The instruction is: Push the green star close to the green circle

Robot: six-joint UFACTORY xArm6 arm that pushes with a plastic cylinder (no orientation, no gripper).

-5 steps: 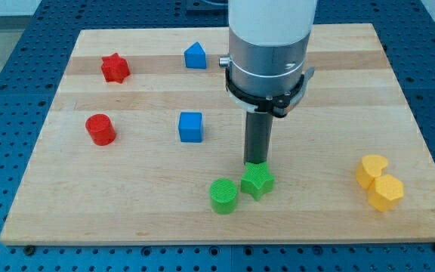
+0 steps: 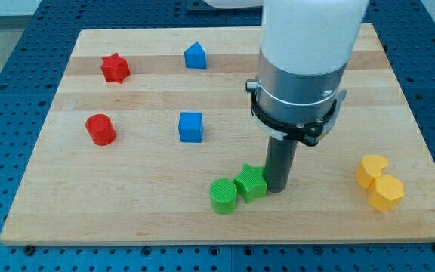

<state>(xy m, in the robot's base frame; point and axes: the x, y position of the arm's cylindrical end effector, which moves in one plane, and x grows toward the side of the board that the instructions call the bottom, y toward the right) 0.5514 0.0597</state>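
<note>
The green star (image 2: pixel 251 182) lies near the view's bottom centre of the wooden board (image 2: pixel 127 204). It touches the green circle (image 2: pixel 223 196), which sits just to its lower left. My tip (image 2: pixel 276 188) is on the board right against the star's right side. The rod rises from there to the large grey and white arm body above.
A blue cube (image 2: pixel 190 126) sits in the middle. A blue triangular block (image 2: pixel 195 55) and a red star (image 2: pixel 115 68) lie near the top left. A red cylinder (image 2: pixel 100 129) is at the left. Two yellow blocks (image 2: pixel 371 171) (image 2: pixel 387 193) lie at the right.
My tip moved from above the star to its right side. The green star slid slightly left and now touches the green circle.
</note>
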